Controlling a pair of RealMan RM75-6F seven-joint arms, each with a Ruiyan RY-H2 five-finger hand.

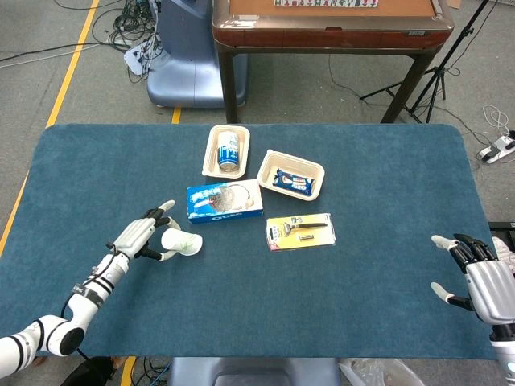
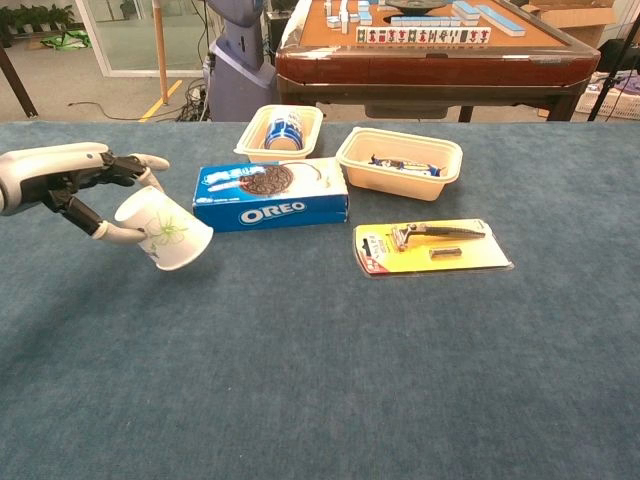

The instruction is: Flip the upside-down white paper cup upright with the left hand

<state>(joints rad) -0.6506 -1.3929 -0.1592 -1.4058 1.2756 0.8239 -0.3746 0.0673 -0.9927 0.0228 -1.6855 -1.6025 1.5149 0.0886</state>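
On the left side of the blue surface, the left hand pinched the white paper cup between thumb and fingers, holding it tilted with its wide mouth angled down to the right (just beside the Oreo box). Further right lay the yellow razor pack. At the far right, the right hand hovered with fingers spread, holding nothing.

A robotics lab or test room: a blue felt surface on bare concrete floor, yellow floor tape, loose cables, a tripod, and a mahjong table behind.
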